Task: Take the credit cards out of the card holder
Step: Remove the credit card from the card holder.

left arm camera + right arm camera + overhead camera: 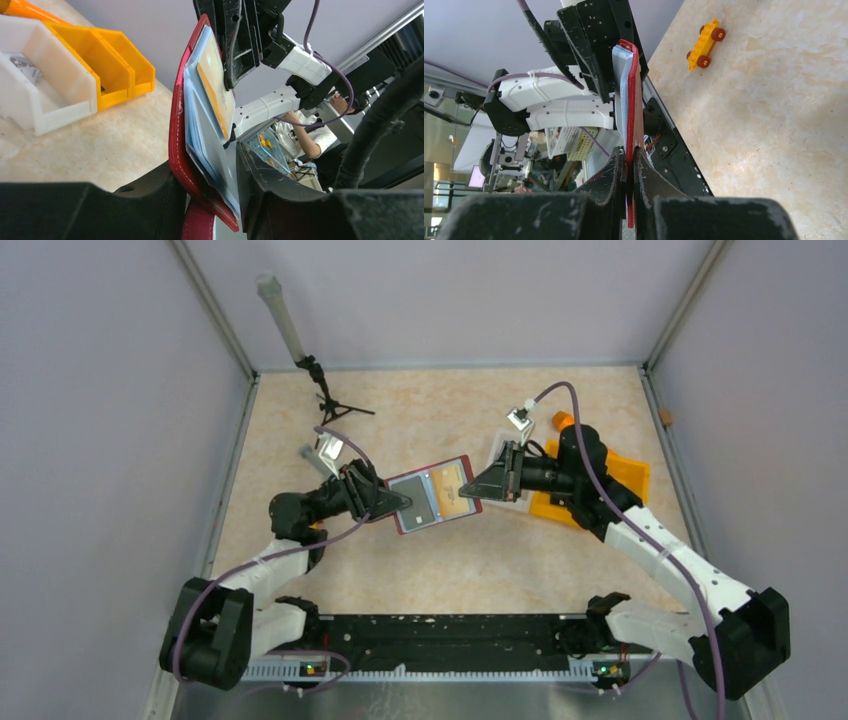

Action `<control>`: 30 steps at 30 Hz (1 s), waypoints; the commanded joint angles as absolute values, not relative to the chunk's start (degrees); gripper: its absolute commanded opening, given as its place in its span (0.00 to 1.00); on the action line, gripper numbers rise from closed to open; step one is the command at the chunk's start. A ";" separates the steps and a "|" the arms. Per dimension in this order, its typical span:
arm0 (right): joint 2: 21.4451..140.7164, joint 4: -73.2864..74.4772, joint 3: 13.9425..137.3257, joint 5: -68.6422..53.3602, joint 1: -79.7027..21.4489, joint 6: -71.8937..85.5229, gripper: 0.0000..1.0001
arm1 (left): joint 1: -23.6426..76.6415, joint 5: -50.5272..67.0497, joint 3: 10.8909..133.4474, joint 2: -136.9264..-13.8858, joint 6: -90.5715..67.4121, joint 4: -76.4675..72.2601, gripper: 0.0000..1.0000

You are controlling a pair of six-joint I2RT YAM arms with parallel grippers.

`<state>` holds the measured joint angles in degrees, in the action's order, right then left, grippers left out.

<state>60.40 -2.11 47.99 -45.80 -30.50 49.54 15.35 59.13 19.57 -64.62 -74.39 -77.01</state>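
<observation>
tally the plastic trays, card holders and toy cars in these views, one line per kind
plastic trays: 2 (orange two-compartment tray, white square tray)
dark red folding card holder: 1
yellow toy car with red wheels: 1
total: 4

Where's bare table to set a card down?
Bare table lies between the card holder and the arm bases, and beyond it toward the back wall. Crowded by the orange tray at right and the tripod far left.
</observation>
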 commanded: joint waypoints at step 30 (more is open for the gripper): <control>55.83 16.87 51.23 -25.85 -30.93 29.12 0.61 | 15.47 59.09 17.45 -70.15 -74.26 -76.39 0.00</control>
<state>58.83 16.19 48.69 -27.73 -30.48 32.62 15.35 59.75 17.72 -69.67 -73.82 -73.34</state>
